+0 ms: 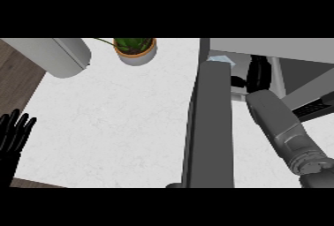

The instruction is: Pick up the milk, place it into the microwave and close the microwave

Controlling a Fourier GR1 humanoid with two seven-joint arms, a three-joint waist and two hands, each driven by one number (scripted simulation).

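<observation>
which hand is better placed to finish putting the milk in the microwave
Right. The right hand is already reaching into the microwave past its open door, beside the milk. The left hand rests open at the view's left edge.

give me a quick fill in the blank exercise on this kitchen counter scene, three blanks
1. The potted plant stands near the ____ edge of the white counter.
2. The left hand rests at the view's ____ edge, fingers up.
3. The right hand reaches past the open microwave door into the ____.

Missing words: far (top); left; microwave
</observation>
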